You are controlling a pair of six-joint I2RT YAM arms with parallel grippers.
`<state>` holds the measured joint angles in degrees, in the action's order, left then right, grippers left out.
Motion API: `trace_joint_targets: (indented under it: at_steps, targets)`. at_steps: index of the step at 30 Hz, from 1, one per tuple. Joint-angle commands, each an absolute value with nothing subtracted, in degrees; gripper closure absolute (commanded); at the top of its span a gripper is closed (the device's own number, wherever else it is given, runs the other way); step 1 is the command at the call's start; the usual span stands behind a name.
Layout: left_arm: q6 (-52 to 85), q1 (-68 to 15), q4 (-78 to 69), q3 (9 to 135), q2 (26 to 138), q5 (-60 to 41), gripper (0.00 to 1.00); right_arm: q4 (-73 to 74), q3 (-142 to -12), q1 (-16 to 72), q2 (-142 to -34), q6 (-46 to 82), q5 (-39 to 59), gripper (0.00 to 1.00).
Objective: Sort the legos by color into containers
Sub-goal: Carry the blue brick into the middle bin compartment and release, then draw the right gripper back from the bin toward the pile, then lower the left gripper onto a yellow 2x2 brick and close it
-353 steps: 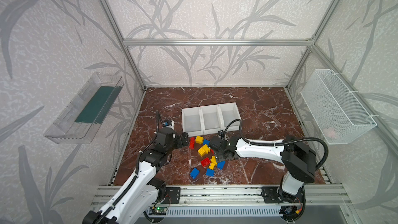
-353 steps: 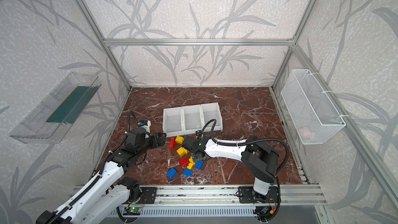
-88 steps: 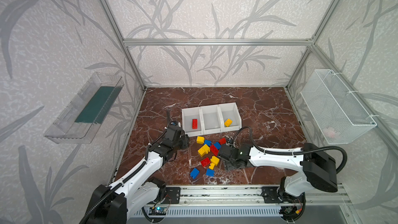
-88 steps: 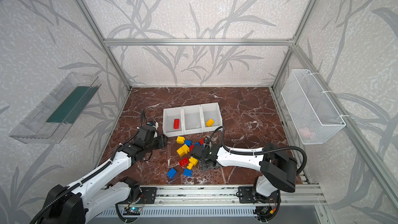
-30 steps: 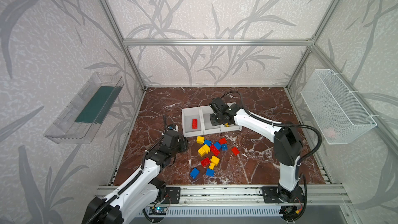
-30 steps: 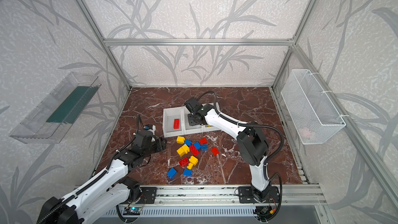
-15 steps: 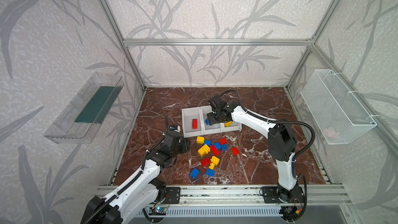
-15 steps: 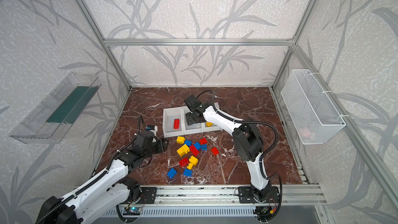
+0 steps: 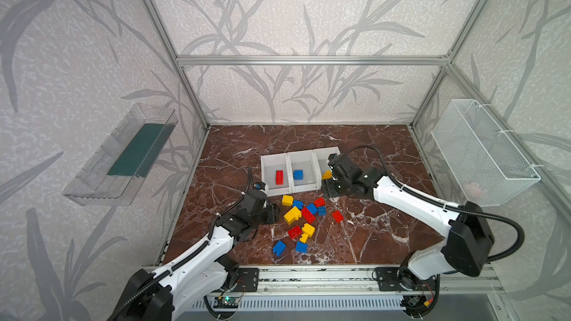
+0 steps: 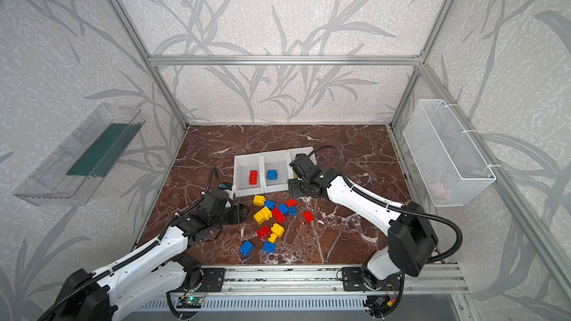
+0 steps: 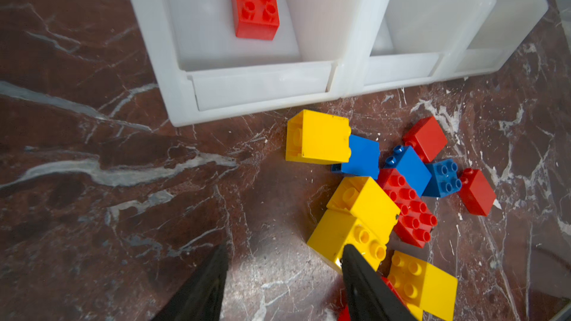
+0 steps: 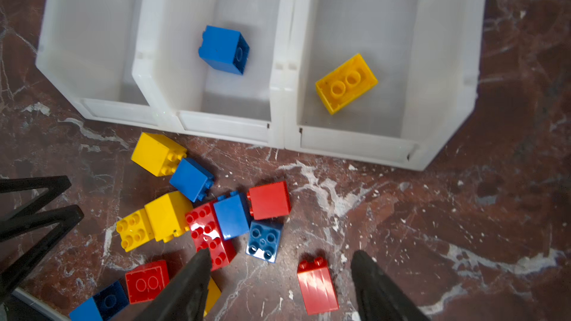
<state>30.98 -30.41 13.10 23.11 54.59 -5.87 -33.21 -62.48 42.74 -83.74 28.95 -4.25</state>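
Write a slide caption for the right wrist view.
Open right gripper faces scattered bricks; blue brick and yellow brick sit in separate white bins.

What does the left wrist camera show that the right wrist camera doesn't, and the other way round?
Only the left wrist view shows the long red plastic brick in the white plastic bin on the left arm's side. Only the right wrist view shows the blue square brick in the middle bin and the small yellow brick in the bin on the right arm's side. Both show the bins' fronts and the loose pile of red, blue and yellow bricks on the brown marble floor.
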Motion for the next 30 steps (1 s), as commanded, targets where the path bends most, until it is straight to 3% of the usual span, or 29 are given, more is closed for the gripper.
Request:
trace_joint_targets:
  at_steps: [1,12,30]
  targets:
    - [28.7,-31.6,12.5,25.3,56.9,-7.6,0.37,-34.0,-57.1,42.8,-79.2,31.5,-5.0,0.28]
    - [20.8,-35.1,17.0,32.2,63.5,-9.3,0.36,-32.4,-46.2,42.8,-70.6,33.1,-3.1,0.27]
    - [11.7,-39.5,19.8,38.8,76.9,-12.1,0.37,-33.1,-45.5,42.7,-70.6,33.3,-3.3,0.27]
